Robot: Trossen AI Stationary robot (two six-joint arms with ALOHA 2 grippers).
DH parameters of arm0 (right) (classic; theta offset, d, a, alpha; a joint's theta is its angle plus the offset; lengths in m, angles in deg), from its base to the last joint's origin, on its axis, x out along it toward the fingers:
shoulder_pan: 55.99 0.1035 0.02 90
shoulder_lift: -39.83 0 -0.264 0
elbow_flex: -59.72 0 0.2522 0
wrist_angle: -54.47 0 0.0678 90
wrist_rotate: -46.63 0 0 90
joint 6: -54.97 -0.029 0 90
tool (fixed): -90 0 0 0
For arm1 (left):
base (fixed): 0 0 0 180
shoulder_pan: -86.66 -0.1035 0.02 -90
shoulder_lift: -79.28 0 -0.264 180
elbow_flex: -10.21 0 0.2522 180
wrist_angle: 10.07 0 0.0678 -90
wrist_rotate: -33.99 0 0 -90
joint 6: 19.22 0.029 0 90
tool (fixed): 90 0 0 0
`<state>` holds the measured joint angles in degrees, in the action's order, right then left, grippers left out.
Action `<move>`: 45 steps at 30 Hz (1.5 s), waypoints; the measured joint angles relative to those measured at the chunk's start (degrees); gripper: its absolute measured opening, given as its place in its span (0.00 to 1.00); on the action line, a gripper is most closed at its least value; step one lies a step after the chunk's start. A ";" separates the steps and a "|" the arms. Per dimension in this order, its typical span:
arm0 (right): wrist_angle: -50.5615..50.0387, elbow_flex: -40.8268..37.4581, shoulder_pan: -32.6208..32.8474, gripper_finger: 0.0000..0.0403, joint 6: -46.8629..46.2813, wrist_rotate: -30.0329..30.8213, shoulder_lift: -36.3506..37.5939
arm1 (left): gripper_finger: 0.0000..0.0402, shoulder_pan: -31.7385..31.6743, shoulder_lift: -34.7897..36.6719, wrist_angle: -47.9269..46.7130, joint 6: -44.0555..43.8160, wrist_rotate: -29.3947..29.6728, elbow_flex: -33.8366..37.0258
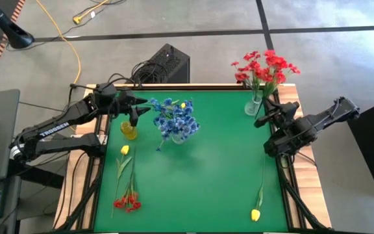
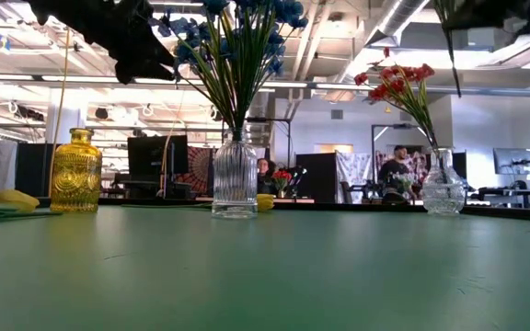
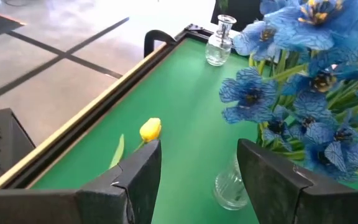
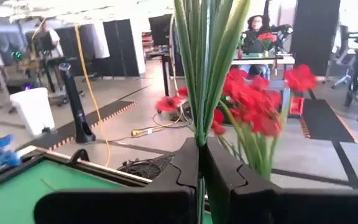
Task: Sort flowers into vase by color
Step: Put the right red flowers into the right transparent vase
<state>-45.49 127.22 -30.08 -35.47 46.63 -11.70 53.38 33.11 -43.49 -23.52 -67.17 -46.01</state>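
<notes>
two tools at far edge: left tool released, right tool clenched on green stem.

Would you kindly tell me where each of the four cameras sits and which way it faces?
High view: above the table, facing straight down on the green table top; both dark arms show.
Low view: at table-top height, facing level across it at the ribbed clear glass vase of blue flowers; dark arm parts hang at its top.
Left wrist view: on the left arm, facing past the open left gripper at that same vase, which the low view shares.
Right wrist view: on the right arm; right gripper shut on a green flower stem.
</notes>
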 joint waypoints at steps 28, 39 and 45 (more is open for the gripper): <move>1.01 -10.46 -25.18 0.09 -4.90 0.00 9.30 | 0.50 -0.02 -0.02 4.28 1.54 1.55 0.00; 1.45 -10.46 -17.36 0.09 2.21 -3.45 10.73 | 0.50 -0.02 -0.02 4.60 1.52 1.55 0.00; 1.51 -10.74 -17.92 0.09 -1.61 -0.26 10.63 | 0.50 -0.02 -0.02 5.78 1.52 1.55 0.00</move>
<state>-43.98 116.49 -48.00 -37.07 46.37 -1.07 53.36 33.09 -37.70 -22.00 -65.61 -46.01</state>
